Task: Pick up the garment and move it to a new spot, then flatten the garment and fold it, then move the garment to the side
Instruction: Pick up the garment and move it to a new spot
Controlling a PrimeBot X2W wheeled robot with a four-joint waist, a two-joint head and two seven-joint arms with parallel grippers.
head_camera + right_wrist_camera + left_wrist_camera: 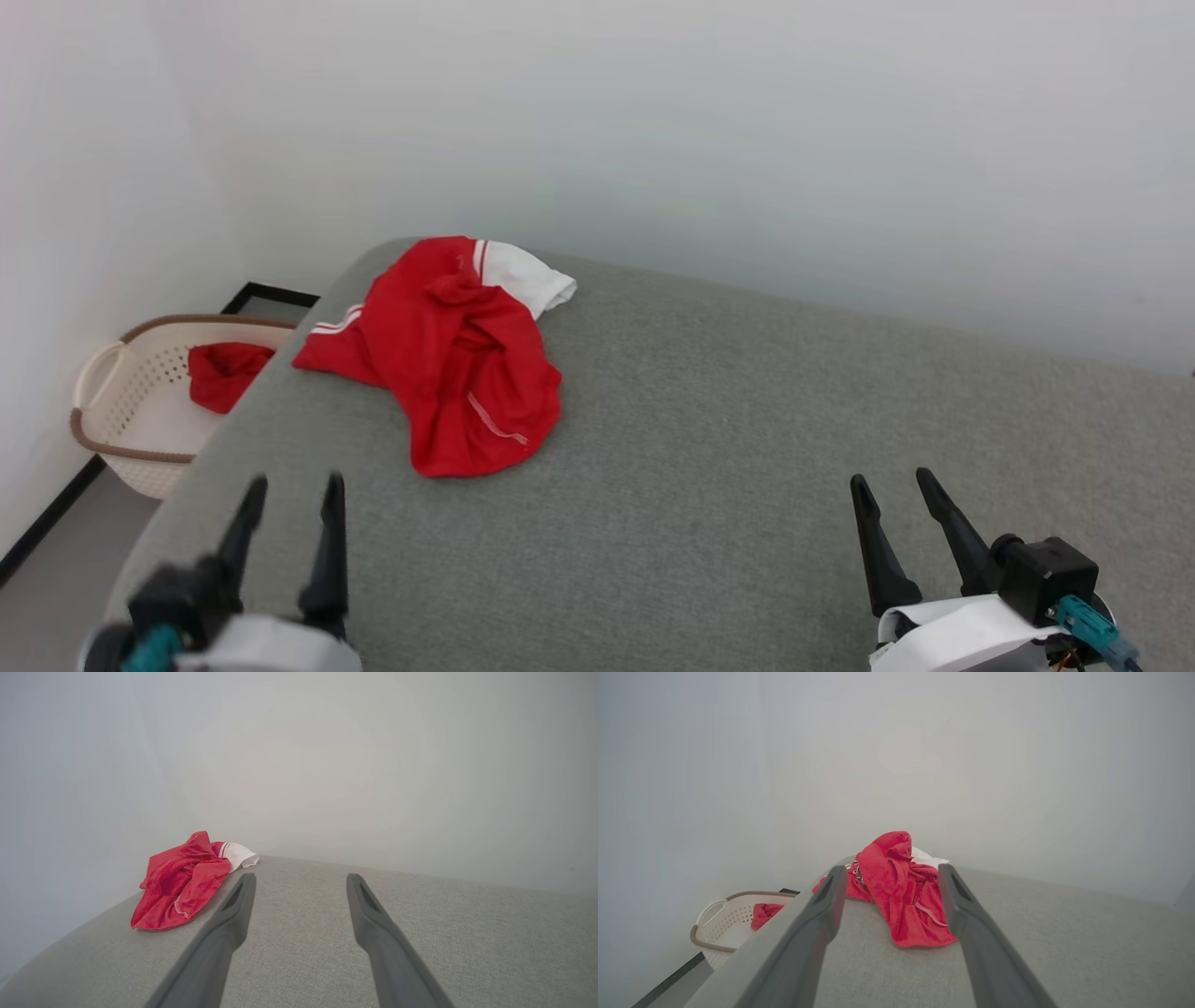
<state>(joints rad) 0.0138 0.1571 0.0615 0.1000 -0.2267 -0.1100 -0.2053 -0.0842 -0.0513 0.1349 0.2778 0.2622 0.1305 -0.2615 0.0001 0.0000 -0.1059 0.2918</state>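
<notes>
The garment, a bright red T-shirt with a white sleeve and striped trim, lies crumpled at the far left of the grey padded surface. Its chest lettering is hidden in the folds. My left gripper hovers open near the front left edge, well short of the shirt, which appears between its fingers in the left wrist view as the garment. My right gripper stands open at the front right, empty, far from the garment, which lies to its left.
A cream lattice basket with a small plain red cloth bundle sits on the floor beyond the surface's left edge. A pale wall runs close behind the surface. The middle and right of the surface are bare.
</notes>
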